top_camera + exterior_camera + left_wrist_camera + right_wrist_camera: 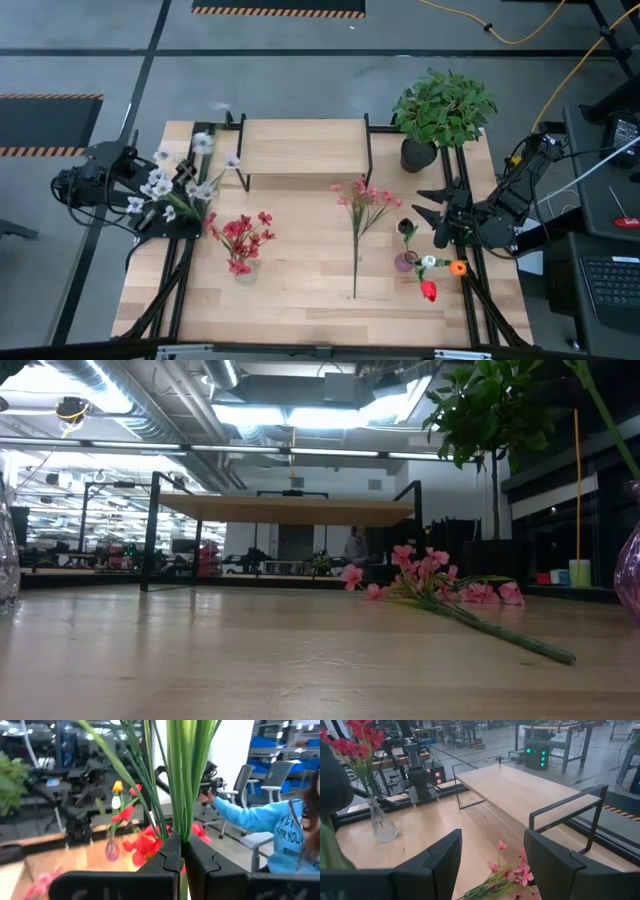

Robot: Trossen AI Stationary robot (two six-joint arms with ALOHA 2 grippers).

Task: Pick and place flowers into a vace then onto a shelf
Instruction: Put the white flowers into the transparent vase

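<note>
One loose pink stem [357, 232] lies flat mid-table in front of the shelf [303, 146], blooms toward the shelf, its long axis running front-to-back. The right gripper [424, 203], fingers spread and empty, hovers just beside its blooms and is nearer. The left gripper [190, 181], pinching a white-flowered bunch [175, 182], hangs at the far-left edge.

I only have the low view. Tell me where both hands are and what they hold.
Observer: The left hand is at the table's left edge, shut on the white flowers.
Operator: Now the right hand.
Observer: The right hand is open and empty, at the table's right side, pointing toward the pink flowers.
Operator: Report the shelf top.
Observer: The shelf has nothing on top.
</note>
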